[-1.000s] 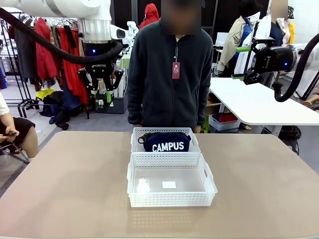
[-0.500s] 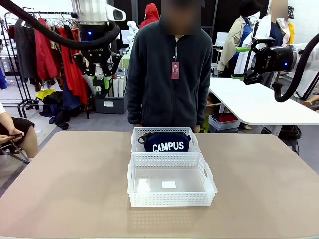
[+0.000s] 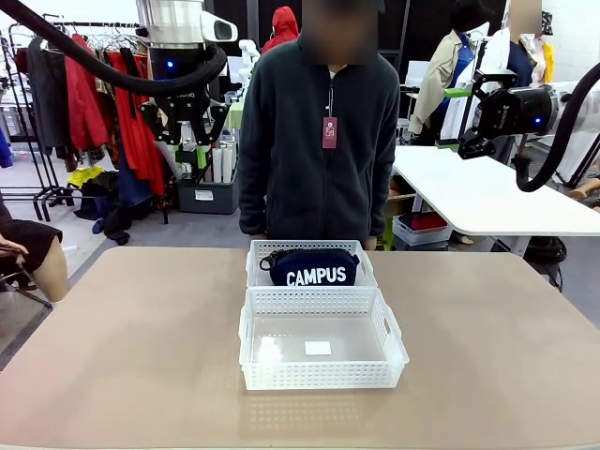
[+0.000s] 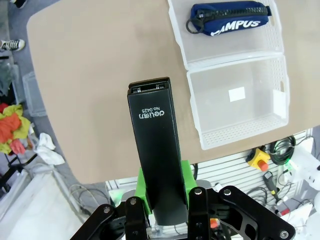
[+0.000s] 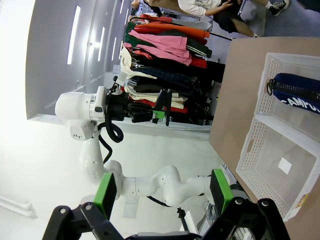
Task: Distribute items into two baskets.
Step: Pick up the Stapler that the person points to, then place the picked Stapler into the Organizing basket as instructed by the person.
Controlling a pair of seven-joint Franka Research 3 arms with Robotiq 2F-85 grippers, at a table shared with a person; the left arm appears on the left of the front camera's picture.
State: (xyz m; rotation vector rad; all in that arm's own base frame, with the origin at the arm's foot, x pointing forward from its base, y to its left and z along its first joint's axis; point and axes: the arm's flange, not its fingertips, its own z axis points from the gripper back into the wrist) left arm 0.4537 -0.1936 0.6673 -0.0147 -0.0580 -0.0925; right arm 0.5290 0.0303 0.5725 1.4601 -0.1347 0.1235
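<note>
Clothes racks crowd the room behind the brown bench (image 3: 141, 356), and a person (image 3: 319, 141) stands close at its far edge.

My left gripper (image 4: 164, 187) is clamped on the black stapler (image 4: 152, 145), high above the bench and off to the left of the baskets. My right gripper (image 5: 162, 192) hangs spread wide with nothing in it, well away on the right. The navy CAMPUS pouch (image 3: 314, 267) lies in the far basket (image 3: 258, 258). The near basket (image 3: 319, 375), touching it, has nothing in it but a white patch on its floor.

What worries me is the hold: the green pads pinch one end only, and most of the stapler juts out past them. A quick swing down could make it pivot or slide loose. Letting go from this height would likely bounce it off the lattice rim or onto the bench. Setting it beside the pouch would leave one basket bare.

How far the pads reach along the stapler is hidden under its body. From the front it blurs into my dark gripper. The person's hands are hard to make out.
</note>
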